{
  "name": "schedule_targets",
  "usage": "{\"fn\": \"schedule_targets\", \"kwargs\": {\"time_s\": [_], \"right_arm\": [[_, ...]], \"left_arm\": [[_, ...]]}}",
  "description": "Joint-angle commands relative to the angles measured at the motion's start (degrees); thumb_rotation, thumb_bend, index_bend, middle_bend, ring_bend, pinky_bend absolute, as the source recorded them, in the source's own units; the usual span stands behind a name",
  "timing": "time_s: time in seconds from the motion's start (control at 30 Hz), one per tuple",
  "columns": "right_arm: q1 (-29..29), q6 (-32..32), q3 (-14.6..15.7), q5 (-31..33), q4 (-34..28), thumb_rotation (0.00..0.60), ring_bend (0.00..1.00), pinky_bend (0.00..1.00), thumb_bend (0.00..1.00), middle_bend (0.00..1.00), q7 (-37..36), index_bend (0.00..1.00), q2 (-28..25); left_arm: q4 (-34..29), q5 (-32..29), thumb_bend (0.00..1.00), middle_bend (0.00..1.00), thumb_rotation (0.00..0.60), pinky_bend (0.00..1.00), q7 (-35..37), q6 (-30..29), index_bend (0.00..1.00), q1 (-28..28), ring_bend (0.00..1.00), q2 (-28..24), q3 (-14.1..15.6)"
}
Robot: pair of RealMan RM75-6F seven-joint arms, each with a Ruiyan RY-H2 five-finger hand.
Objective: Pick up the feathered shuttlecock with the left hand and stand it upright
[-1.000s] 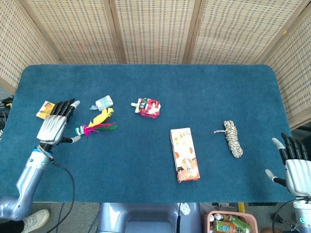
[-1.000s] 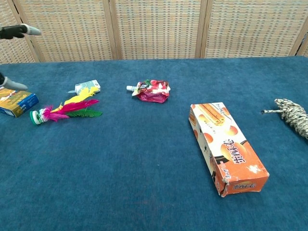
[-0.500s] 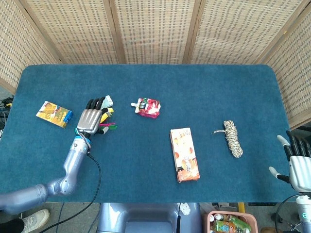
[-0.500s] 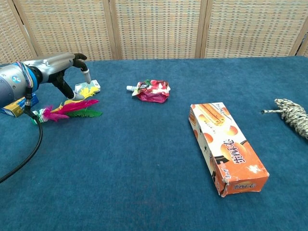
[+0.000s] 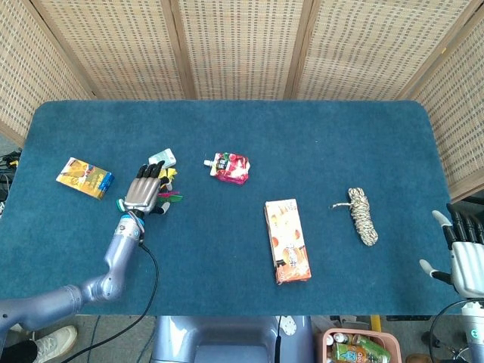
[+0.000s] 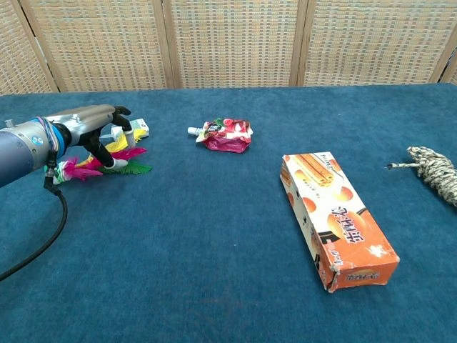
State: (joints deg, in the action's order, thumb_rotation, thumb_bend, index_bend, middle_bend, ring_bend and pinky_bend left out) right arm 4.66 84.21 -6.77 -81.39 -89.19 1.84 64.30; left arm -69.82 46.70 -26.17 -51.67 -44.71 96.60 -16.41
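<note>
The feathered shuttlecock (image 6: pixel 118 160) lies on its side on the blue table (image 5: pixel 227 121) at the left, its pink, yellow and green feathers pointing right and its green-white base (image 6: pixel 52 172) to the left. My left hand (image 6: pixel 91 123) hovers right over it, palm down, fingers curved over the feathers and the thumb down beside them. I cannot make out a firm hold. From the head view the left hand (image 5: pixel 144 190) covers most of the shuttlecock (image 5: pixel 168 198). My right hand (image 5: pixel 464 254) hangs beyond the table's right front corner, fingers spread and holding nothing.
A small white carton (image 5: pixel 161 159) lies just behind the shuttlecock. A yellow box (image 5: pixel 84 178) sits to the left. A red pouch (image 6: pixel 226 136) lies mid-table, an orange snack box (image 6: pixel 335 218) to the front right, and a coiled rope (image 6: pixel 435 171) at far right.
My left hand swung from left of the shuttlecock to right over it, then sank lower with the fingers curling over the feathers. The shuttlecock has not moved.
</note>
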Motion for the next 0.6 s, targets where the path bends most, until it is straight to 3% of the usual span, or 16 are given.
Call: {"fn": "schedule_targets", "kwargs": {"time_s": [0.03, 0.6], "right_arm": [[0.05, -0.08, -0.03, 0.09, 0.01, 0.600, 0.00, 0.00, 0.00, 0.00, -0.04, 0.00, -0.01], [0.34, -0.99, -0.06, 0.60, 0.18, 0.600, 0.00, 0.00, 0.00, 0.00, -1.46, 0.00, -0.36]], "left_arm": [[0.90, 0.06, 0.33, 0.00, 0.600, 0.00, 0.86, 0.22, 0.46, -0.23, 0.00, 0.59, 0.03], [2.45, -0.59, 0.45, 0.00, 0.600, 0.00, 1.13, -1.02, 0.60, -1.08, 0.00, 1.50, -0.09]]}}
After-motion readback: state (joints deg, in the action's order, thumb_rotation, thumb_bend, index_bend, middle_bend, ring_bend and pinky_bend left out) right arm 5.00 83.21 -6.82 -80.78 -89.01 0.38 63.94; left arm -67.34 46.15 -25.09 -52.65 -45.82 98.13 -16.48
